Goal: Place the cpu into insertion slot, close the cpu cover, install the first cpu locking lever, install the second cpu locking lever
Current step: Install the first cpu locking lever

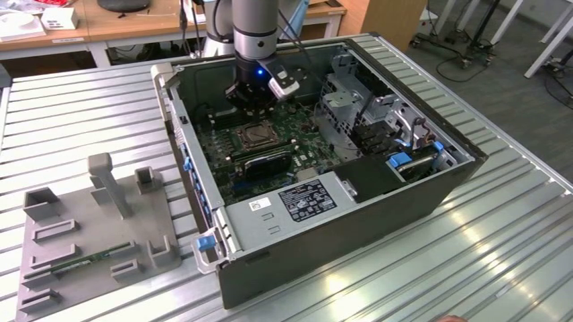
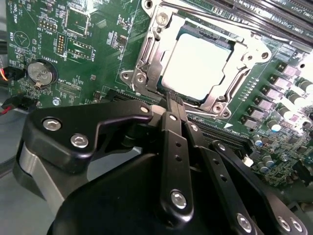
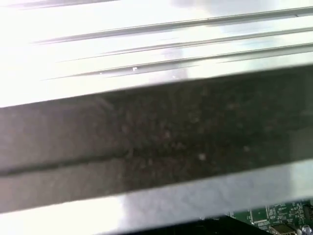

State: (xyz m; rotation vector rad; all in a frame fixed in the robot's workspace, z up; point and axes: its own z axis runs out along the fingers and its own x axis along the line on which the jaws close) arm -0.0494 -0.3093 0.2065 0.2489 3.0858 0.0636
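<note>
Exterior view: the grey robot arm (image 1: pixel 255 33) drops pretty much straight down into the open black desktop computer case (image 1: pixel 358 221), which lies on its side on the ribbed silver metal table (image 1: pixel 90 100). The gripper (image 1: pixel 255 94) hangs low over the green circuit board (image 1: pixel 296 127), just above the square black-rimmed insertion slot (image 1: pixel 253 136). It's tight in there: the case wall is on the exterior view's left and the silver metal drive cage (image 1: pixel 349 100) is on its right.

Second wrist view: the black fingers (image 2: pixel 168 127) are pressed together, with their tips at the edge of the socket. The dull silver square cpu (image 2: pixel 198 61) sits in the slot, with the thin silver cpu cover (image 2: pixel 156 29) lying flat around it.

First wrist view: a dark case wall (image 3: pixel 156 137) sits close in front, with bright table slats beyond it.
</note>
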